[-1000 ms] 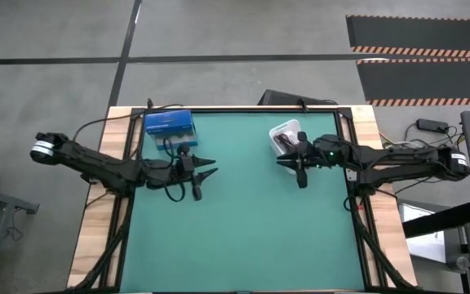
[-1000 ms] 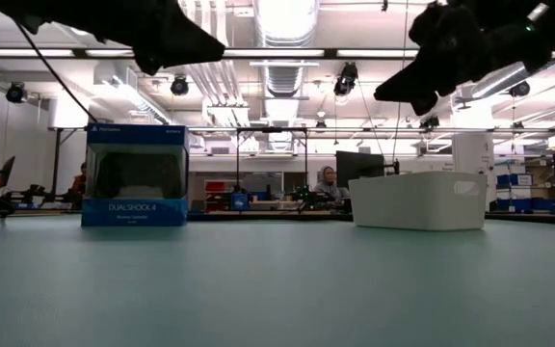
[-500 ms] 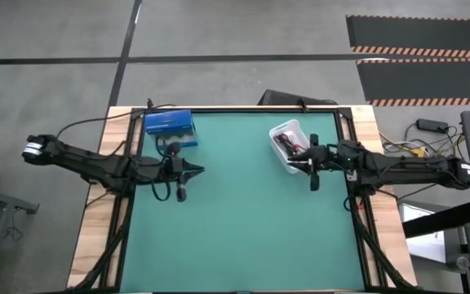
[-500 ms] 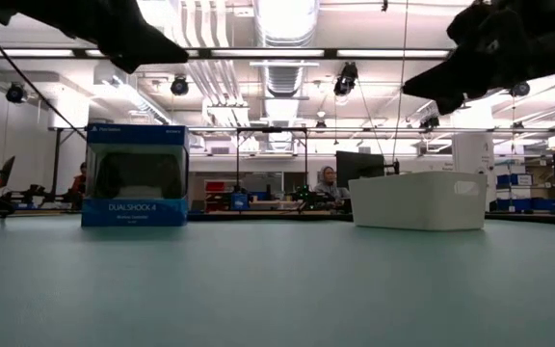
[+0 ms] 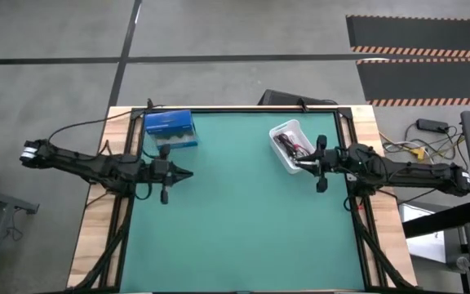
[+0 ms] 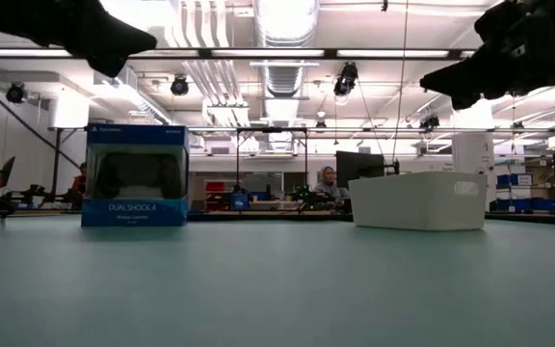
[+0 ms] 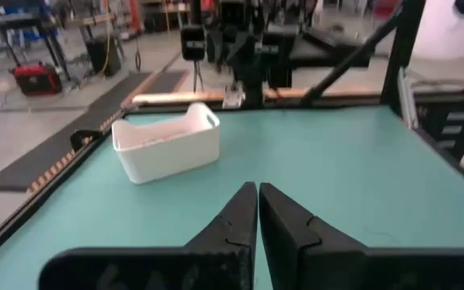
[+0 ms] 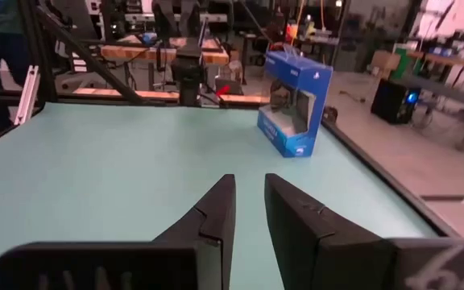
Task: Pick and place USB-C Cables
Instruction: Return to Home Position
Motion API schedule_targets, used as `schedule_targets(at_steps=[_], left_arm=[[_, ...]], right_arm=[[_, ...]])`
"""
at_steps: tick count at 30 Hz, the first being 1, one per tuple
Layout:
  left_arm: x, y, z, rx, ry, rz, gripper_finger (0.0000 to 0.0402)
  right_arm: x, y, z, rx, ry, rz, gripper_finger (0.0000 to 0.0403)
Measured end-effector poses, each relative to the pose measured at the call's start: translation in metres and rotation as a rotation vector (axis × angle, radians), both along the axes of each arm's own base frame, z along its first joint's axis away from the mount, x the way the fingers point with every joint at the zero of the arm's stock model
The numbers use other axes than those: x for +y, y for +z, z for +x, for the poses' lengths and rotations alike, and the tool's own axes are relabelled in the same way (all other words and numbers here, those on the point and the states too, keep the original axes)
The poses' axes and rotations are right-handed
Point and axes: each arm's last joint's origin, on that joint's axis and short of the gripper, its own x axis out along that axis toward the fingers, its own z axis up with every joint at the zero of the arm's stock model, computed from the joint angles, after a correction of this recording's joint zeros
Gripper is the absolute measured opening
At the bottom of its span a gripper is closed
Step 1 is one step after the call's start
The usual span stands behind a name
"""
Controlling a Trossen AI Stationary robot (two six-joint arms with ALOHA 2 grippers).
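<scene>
Red and black USB-C cable bundles (image 5: 290, 145) lie in the white plastic tub (image 6: 422, 200) on the green worktop (image 5: 243, 220), the right jaws hanging slightly spread just beside it, the left jaws pressed together near the blue cardboard box (image 5: 170, 124).

Both arms reach inward, left gripper (image 7: 258, 189) closed, right gripper (image 8: 250, 181) slightly parted

high: overhead | low: level | wrists: forward | all share table (image 5: 243, 229)
</scene>
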Motion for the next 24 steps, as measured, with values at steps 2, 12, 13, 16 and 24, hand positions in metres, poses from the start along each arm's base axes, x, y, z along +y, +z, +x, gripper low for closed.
schedule_targets(at_steps=[2,12,13,16,24], left_arm=[[0.001,-0.005,-0.007,-0.041,-0.003,-0.008,0.0001],[0.007,-0.03,-0.037,-0.182,-0.004,-0.035,0.0001],[0.007,-0.031,-0.04,-0.202,-0.004,-0.039,0.0001],[0.009,-0.039,-0.047,-0.243,-0.005,-0.047,0.0001],[0.01,-0.06,-0.054,-0.314,-0.007,-0.062,0.0001]], right_arm=[[0.001,0.004,-0.004,-0.033,0.001,-0.028,0.0059],[0.004,0.013,-0.02,-0.126,-0.024,-0.143,0.0059],[0.003,0.013,-0.021,-0.132,-0.034,-0.151,0.0059],[0.004,0.012,-0.023,-0.142,-0.039,-0.174,0.0059],[0.004,-0.002,-0.028,-0.16,-0.066,-0.205,0.0059]])
